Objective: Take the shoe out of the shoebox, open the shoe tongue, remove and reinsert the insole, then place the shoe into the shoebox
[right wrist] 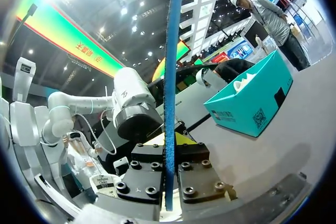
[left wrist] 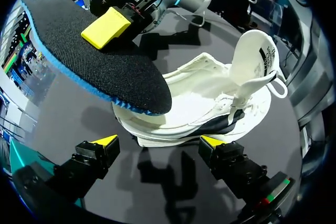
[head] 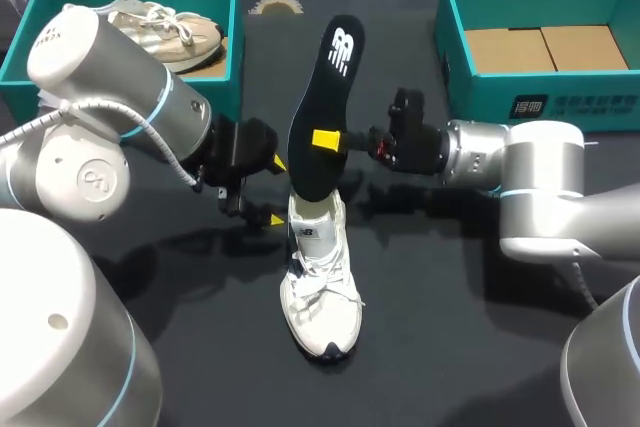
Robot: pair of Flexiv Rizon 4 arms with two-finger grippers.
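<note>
Noted: the right gripper (head: pixel 327 140) is clamped across the mid-length of the black insole (head: pixel 333 77), which stands upright with its lower end at the mouth of the white sneaker (head: pixel 320 282). The insole looks light, thin and bendy. A mid-length pinch suits it, though the free end may buckle on entry. The left gripper (head: pixel 277 190) is spread wide, holding nothing, with the sneaker's side just ahead of its fingers.
</note>
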